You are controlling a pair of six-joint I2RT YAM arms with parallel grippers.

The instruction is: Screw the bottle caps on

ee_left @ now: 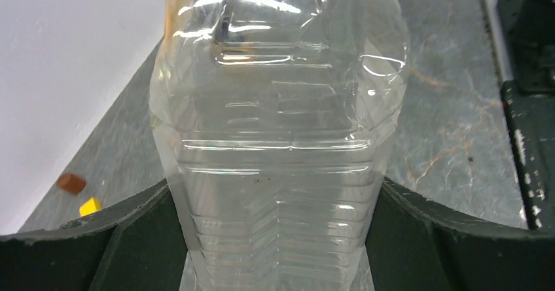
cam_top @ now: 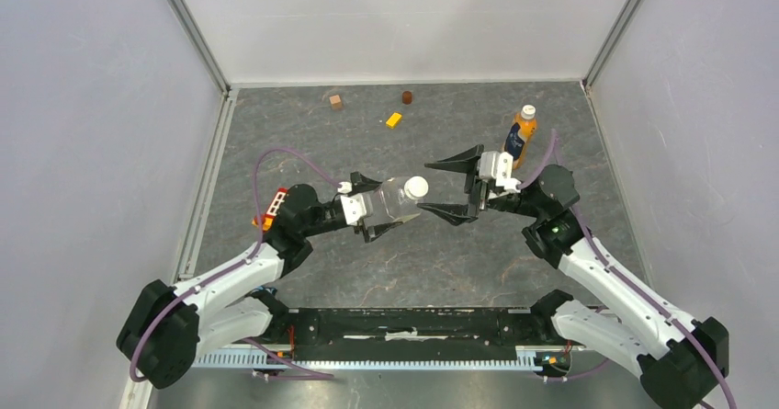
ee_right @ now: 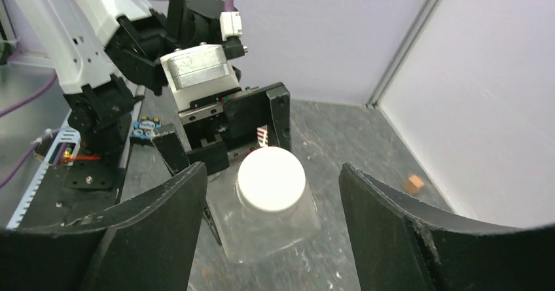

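Left gripper (cam_top: pixel 378 207) is clamped on the large clear plastic bottle (ee_left: pixel 278 140), held upright. A round white screw cap (ee_right: pixel 271 178) sits on its neck. Right gripper (cam_top: pixel 426 187) stands spread either side of that cap, apart from it. Beyond and right of the clear bottle, the small orange bottle (cam_top: pixel 519 141) stands upright, second white cap (cam_top: pixel 527 112) on top. Count: two bottles, two caps, both seated. Tightness cannot be judged; tightening likely remains.

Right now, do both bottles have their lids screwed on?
The small orange plastic bottle stands with its round white cap on, so it looks done. The left gripper holds the larger clear plastic bottle upright, a second white cap on its neck. The right gripper, open, faces that cap; tightening it seems left.
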